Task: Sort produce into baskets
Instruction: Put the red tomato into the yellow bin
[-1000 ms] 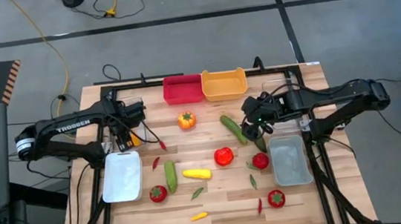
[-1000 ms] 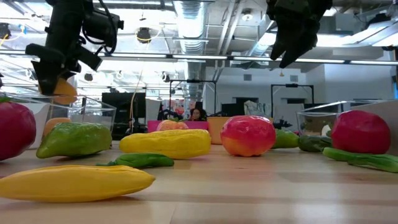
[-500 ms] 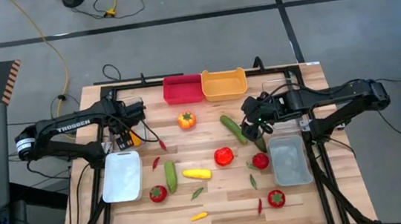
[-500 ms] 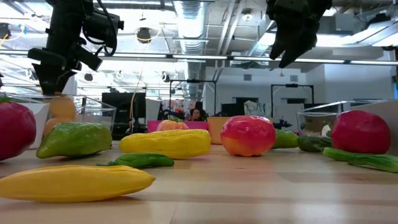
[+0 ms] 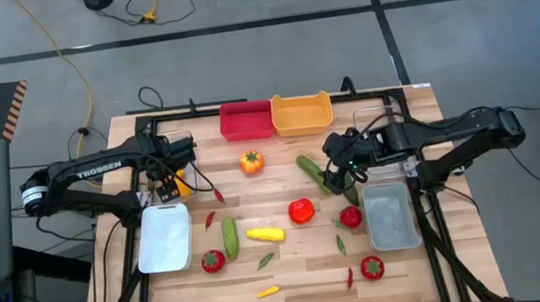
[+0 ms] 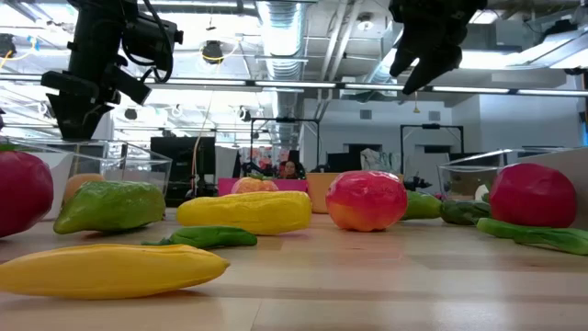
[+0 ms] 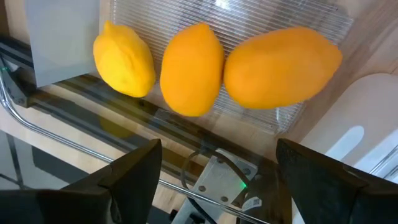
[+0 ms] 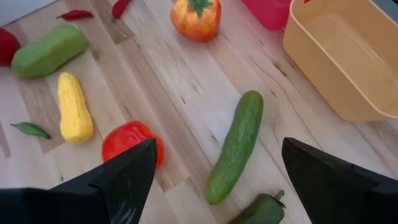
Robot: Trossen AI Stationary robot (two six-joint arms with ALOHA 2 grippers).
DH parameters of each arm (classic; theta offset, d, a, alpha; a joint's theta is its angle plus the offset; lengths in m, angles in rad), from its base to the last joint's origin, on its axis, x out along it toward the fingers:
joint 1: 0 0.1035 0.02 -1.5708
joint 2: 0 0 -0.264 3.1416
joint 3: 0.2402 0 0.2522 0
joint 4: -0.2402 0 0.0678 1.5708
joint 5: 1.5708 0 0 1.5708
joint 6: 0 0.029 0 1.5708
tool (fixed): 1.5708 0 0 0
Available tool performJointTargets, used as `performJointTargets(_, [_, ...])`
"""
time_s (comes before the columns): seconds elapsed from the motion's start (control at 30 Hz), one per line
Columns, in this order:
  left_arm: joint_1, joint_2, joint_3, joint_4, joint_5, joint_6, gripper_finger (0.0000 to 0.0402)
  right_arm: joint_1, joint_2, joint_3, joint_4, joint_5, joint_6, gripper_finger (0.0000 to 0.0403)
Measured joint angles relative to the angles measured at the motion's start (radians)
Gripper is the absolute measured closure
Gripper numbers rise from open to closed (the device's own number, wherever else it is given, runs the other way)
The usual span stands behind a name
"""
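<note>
- The wooden table (image 5: pixel 293 269) carries many toy fruits and vegetables, spread over its middle.
- At the far edge stand a red bin (image 5: pixel 246 119) and an orange-yellow bin (image 5: pixel 302 112), touching side by side.
- A white tray (image 5: pixel 165 237) lies on the left side, and a pale grey tray (image 5: pixel 390 216) lies on the right side.
- In the middle I see an orange pepper (image 5: pixel 251 161), a long green cucumber (image 5: pixel 314 174), a red pepper (image 5: pixel 301 210), a yellow squash (image 5: pixel 265 235) and a second green cucumber (image 5: pixel 230 237).
- Red tomatoes (image 5: pixel 212 262) lie nearer the front edge, with small red and green chilies between them.
- The left gripper (image 5: pixel 175 184) hangs over a clear tub (image 7: pixel 261 25). Its fingers stand wide apart and hold nothing.
- Inside this tub lie a lemon (image 7: pixel 124 59) and two orange fruits (image 7: pixel 191 68), close together and touching.
- The right gripper (image 5: pixel 336 172) hovers above the long cucumber, near a dark green pepper (image 8: pixel 261 210). Its fingers are spread wide and empty.
- Nothing lies between this gripper and the cucumber.
</note>
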Motion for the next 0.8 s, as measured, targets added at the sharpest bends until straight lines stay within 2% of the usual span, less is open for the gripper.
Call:
performJointTargets(0.47, [0.000, 0.000, 0.000, 0.000, 0.000, 0.000, 0.0097, 0.000, 0.000, 0.000, 0.001, -0.016, 0.000, 0.0030])
performJointTargets(0.8, [0.000, 0.000, 0.001, 0.000, 0.000, 0.000, 0.0097, 0.000, 0.000, 0.000, 0.019, -0.076, 0.000, 0.0006])
